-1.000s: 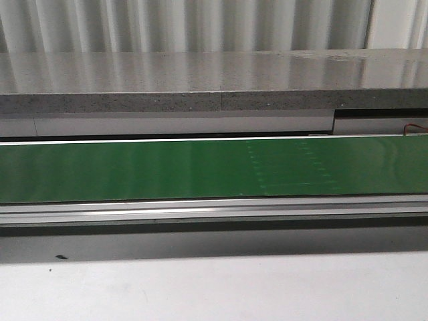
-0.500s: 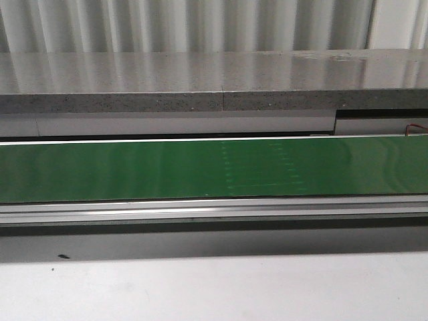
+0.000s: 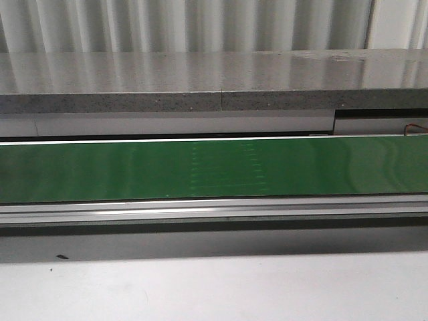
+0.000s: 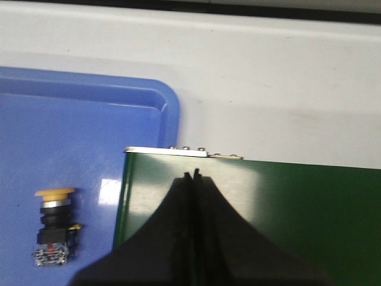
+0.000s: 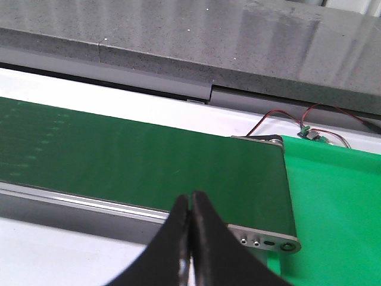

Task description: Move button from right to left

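A button (image 4: 55, 227) with a yellow cap, black collar and blue-grey block lies on its side on a blue tray (image 4: 83, 143), seen only in the left wrist view. My left gripper (image 4: 193, 174) is shut and empty, above the end of the green conveyor belt (image 4: 286, 202), apart from the button. My right gripper (image 5: 190, 195) is shut and empty, over the near rail at the belt's other end (image 5: 178, 167). Neither gripper shows in the front view, where the belt (image 3: 214, 167) carries nothing.
A grey stone ledge (image 3: 214, 80) runs behind the belt. A bright green surface (image 5: 333, 202) lies past the belt's end, with red and black wires (image 5: 297, 122) near it. A white table surface (image 3: 214, 287) lies in front of the belt's aluminium rail (image 3: 214, 210).
The faint stitched seam on the green belt has travelled to the left in the front view. Nothing else has moved there.
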`<state>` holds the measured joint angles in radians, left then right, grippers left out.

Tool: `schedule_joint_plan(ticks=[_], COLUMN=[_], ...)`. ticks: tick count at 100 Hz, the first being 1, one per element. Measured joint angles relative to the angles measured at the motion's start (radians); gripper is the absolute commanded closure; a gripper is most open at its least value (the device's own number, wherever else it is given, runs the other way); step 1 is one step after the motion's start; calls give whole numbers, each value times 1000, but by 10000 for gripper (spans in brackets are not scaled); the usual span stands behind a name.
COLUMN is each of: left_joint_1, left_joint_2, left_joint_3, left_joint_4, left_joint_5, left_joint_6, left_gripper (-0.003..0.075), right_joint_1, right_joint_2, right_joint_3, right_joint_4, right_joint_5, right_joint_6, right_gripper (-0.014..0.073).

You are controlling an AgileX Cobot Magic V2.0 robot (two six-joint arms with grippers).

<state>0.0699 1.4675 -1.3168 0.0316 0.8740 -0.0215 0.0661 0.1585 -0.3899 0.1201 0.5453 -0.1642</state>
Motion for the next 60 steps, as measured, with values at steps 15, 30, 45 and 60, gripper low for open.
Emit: schedule_joint_plan(ticks=[15, 30, 45, 60], left_joint_1=[-63, -110, -143, -147], left_joint_2=[-104, -220, -333, -466], left_joint_3=[92, 190, 305, 427], left_joint_4=[-4, -6, -8, -10], left_joint_5=[-68, -124, -178, -238], left_joint_6=[0, -1, -1, -1], left_gripper=[741, 741, 741, 741], right_joint_1=[0, 0, 0, 0], right_joint_2=[0, 0, 0, 0], right_joint_3=[0, 0, 0, 0], right_joint_4=[0, 0, 0, 0], right_joint_5=[0, 0, 0, 0], right_joint_6=[0, 0, 0, 0], right_gripper=[652, 652, 652, 652])
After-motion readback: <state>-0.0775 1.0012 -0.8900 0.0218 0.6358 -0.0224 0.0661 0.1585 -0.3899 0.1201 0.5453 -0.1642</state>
